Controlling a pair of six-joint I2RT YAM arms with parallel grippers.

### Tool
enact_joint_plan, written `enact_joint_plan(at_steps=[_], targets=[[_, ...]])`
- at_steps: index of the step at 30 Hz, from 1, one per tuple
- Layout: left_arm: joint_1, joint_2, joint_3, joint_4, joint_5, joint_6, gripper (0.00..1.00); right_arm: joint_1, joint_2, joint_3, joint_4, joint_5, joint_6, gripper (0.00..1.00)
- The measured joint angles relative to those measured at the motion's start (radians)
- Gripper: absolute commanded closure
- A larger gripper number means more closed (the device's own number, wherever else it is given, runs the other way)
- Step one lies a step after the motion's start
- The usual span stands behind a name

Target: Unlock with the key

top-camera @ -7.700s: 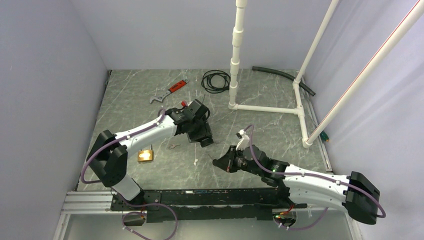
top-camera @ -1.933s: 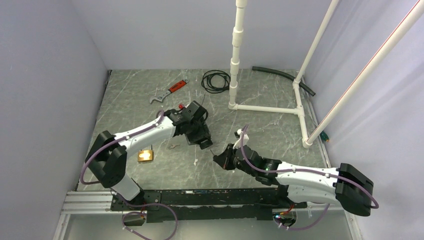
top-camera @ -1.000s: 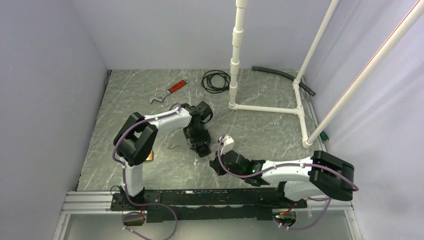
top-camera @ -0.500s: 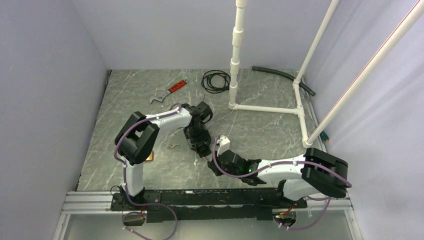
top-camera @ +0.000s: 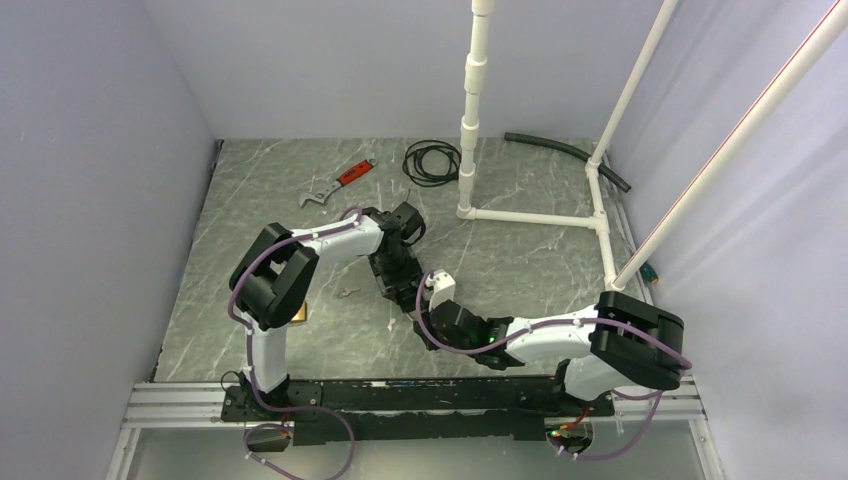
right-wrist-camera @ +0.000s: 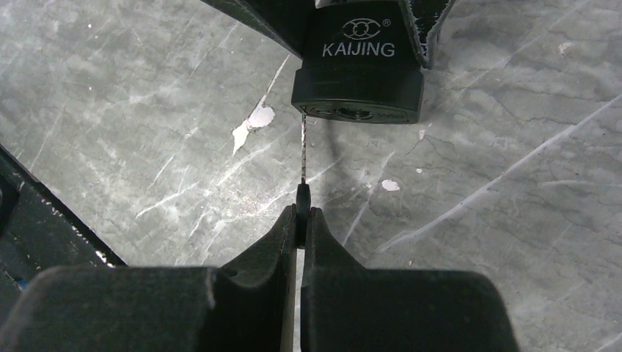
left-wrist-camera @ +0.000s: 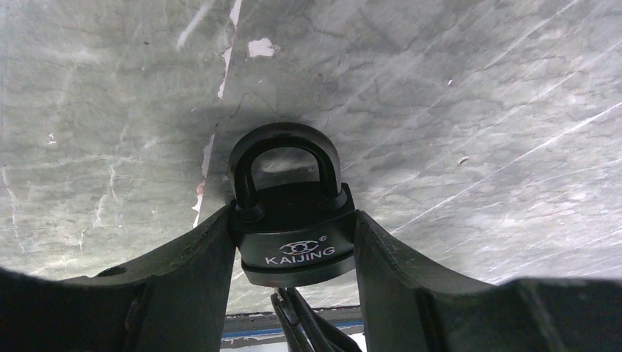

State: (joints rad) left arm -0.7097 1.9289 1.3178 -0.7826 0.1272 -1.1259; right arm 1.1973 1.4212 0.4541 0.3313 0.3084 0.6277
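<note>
The left gripper [left-wrist-camera: 293, 220] hangs over the marbled table [left-wrist-camera: 469, 110] with its two fingers [left-wrist-camera: 198, 271] spread part-way and pressed against the sides of a black padlock [left-wrist-camera: 293, 236]. The lock sits squarely between the fingers, with its closed shackle pointing away past the fingertips and its flat base facing back toward the right gripper [right-wrist-camera: 299, 220]. Just right of it and slightly nearer the bases, the right gripper has its jaws squeezed together on the head of a thin key [right-wrist-camera: 302, 158]. The key sticks straight out from the fingertips, seen edge-on. Its tip reaches the base of the padlock at the left end of that face, to the side of the keyhole in the middle. Only the bare length of the blade lies between the right gripper and the lock.
</note>
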Motion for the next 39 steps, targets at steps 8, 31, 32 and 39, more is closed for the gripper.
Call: enact_joint_plan(at_steps=[8, 31, 32, 39], targets=[[0.000, 0.000, 0.000, 0.001, -0.001, 0.005, 1.00, 0.002, -0.001, 0.004, -0.023, 0.024, 0.000, 1.00], [0.000, 0.000, -0.005, 0.005, 0.000, 0.007, 1.00, 0.004, -0.028, 0.005, -0.039, 0.021, -0.035, 1.00], [0.000, 0.000, -0.005, 0.006, 0.000, 0.007, 1.00, 0.004, -0.028, 0.006, -0.041, 0.024, -0.035, 1.00], [0.000, 0.000, -0.005, 0.007, 0.001, 0.007, 1.00, 0.009, -0.014, 0.020, -0.058, 0.039, -0.033, 1.00]])
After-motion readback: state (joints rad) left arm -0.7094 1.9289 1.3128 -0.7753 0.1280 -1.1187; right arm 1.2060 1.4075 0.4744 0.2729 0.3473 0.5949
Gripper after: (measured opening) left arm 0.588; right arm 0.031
